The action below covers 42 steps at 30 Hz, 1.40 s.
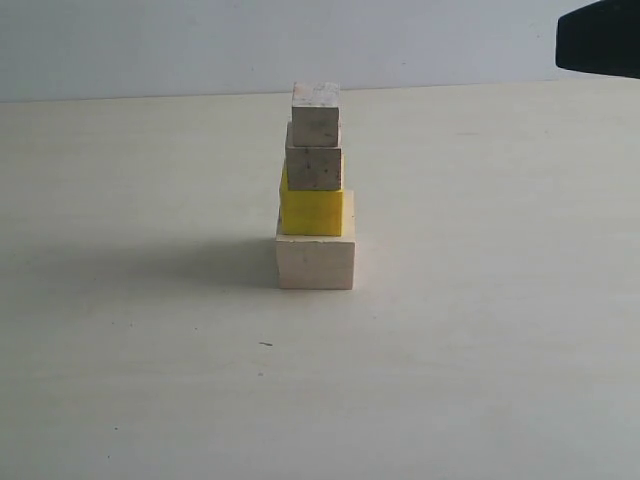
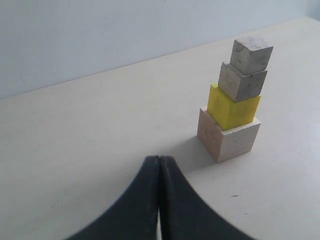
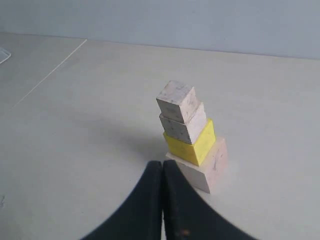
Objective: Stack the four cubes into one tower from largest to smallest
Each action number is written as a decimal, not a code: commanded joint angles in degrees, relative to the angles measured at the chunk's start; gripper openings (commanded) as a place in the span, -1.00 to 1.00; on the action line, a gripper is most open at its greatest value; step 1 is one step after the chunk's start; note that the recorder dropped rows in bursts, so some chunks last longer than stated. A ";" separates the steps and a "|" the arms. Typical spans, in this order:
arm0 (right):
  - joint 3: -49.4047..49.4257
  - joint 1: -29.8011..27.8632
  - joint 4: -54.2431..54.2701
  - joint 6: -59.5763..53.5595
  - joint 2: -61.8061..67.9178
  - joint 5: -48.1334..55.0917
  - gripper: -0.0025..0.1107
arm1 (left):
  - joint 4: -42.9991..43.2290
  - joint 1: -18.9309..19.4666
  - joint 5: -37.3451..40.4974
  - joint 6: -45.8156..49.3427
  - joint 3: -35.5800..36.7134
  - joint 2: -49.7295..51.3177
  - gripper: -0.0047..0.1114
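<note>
Four-cube tower (image 1: 316, 190) on pale table (image 1: 480, 350) (plain wall (image 1: 150, 40) behind); left gripper (image 2: 159, 162), right gripper (image 3: 163, 165) clenched.

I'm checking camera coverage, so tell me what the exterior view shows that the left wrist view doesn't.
Only the exterior view: a black shape in the upper right corner, likely part of an arm, and the tower seen square on.
Only the left wrist view: the left gripper, its fingers pressed together, apart from the tower.
Both: the table and the finished tower, with the large pale block at the bottom, then the yellow cube, the medium cube and the smallest cube on top.
</note>
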 commanded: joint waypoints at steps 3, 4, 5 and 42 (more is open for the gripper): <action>0.31 0.23 -0.31 -0.38 -0.32 -0.61 -0.96 | 0.63 0.11 -1.25 -0.22 0.05 -1.62 -0.92; 0.31 0.23 -0.31 -0.38 -0.32 -0.61 -0.96 | 0.63 0.11 -1.25 -0.22 0.05 -1.90 -0.92; 0.31 0.23 -0.31 -0.38 -0.32 -0.61 -0.96 | 0.63 0.11 -1.25 -0.22 0.05 -2.19 -0.92; 0.31 0.23 -0.31 -0.38 -0.32 -0.61 -0.96 | -13.94 37.14 -15.51 -3.78 11.18 -17.74 -0.92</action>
